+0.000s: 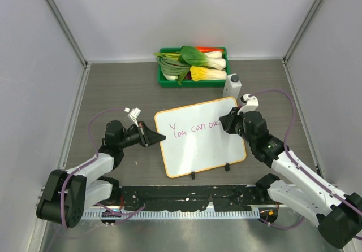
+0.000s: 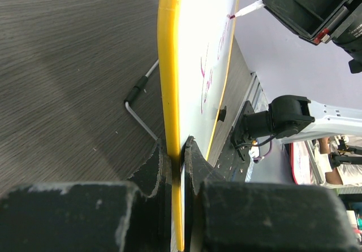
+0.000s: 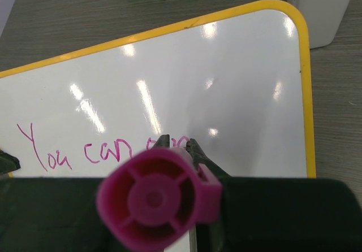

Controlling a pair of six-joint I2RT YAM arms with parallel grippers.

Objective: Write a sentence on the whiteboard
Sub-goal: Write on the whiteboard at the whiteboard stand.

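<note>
The whiteboard (image 1: 198, 150), white with an orange-yellow rim, stands propped in the middle of the table. My left gripper (image 1: 160, 137) is shut on its left edge; in the left wrist view the fingers (image 2: 195, 161) pinch the yellow rim (image 2: 169, 65). My right gripper (image 1: 226, 122) is shut on a pink marker (image 3: 155, 198), whose tip (image 2: 246, 10) touches the board. The sentence (image 1: 195, 129) in pink reads "You can ov" up to the marker. In the right wrist view the writing (image 3: 79, 153) runs behind my right gripper (image 3: 178, 144).
A green tray (image 1: 195, 84) of leafy vegetables sits at the back. A white bottle-like block (image 1: 232, 85) stands by the board's far right corner. The board's wire leg (image 2: 141, 111) rests on the table behind it. Grey walls close in both sides.
</note>
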